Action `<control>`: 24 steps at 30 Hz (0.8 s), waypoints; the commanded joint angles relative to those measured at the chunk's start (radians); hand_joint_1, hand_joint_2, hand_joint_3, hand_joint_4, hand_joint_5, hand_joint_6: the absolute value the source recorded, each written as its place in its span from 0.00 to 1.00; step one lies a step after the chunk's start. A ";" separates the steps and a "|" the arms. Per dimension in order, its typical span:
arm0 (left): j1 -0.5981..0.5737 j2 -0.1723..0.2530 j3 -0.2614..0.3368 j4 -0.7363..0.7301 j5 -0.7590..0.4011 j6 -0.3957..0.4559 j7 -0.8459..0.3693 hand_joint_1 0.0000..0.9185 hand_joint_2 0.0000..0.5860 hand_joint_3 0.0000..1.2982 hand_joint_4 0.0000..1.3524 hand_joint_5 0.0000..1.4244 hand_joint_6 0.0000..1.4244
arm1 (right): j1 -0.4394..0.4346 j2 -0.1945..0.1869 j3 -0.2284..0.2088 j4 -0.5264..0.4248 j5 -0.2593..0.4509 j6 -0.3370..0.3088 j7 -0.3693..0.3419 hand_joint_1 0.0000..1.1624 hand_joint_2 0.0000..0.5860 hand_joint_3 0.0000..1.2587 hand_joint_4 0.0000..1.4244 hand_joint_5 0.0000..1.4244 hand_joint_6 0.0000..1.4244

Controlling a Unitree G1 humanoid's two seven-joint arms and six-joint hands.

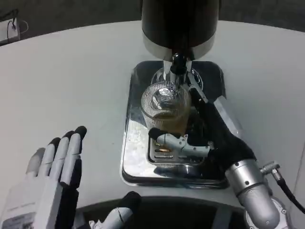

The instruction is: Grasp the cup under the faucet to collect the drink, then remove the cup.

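Observation:
A ribbed clear glass cup (pixel 165 107) with amber drink in it stands on the metal drip tray (pixel 131 162), right below the black faucet (pixel 178 64) of the dark dispenser (pixel 180 24). My right hand (pixel 205 129) reaches in from the right and wraps around the cup, thumb across its front and fingers behind its right side. My left hand (pixel 57 171) is raised at the lower left, fingers straight and together, holding nothing, well apart from the tray.
The shiny tray has a slotted grate (pixel 164 155) in front of the cup. The white round table (pixel 71 86) stretches left and behind. A white box with a cable (pixel 9 28) sits at the far left edge.

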 commanded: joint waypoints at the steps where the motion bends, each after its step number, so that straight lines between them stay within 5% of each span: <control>1: 0.014 -0.005 0.012 -0.018 -0.011 0.009 -0.012 0.00 0.29 0.00 0.00 0.01 0.00 | -0.016 0.020 0.018 0.025 -0.006 0.030 0.000 0.67 0.30 0.05 0.14 0.17 0.25; 13: 0.026 -0.010 0.037 -0.025 -0.033 0.017 -0.010 0.00 0.29 0.00 0.00 0.01 0.00 | -0.017 0.063 0.032 0.039 0.002 0.062 -0.024 0.73 0.29 0.13 0.21 0.26 0.42; 18: 0.032 -0.008 0.044 -0.028 -0.035 0.016 -0.013 0.00 0.29 0.00 0.00 0.01 0.00 | -0.003 0.081 0.030 0.029 -0.001 0.070 -0.051 0.78 0.31 0.19 0.30 0.39 0.64; 24: 0.022 -0.007 0.046 -0.023 -0.036 0.018 -0.016 0.00 0.29 0.00 0.00 0.01 0.00 | 0.016 0.097 0.012 0.001 -0.002 0.072 -0.107 0.95 0.39 0.42 0.48 0.61 0.93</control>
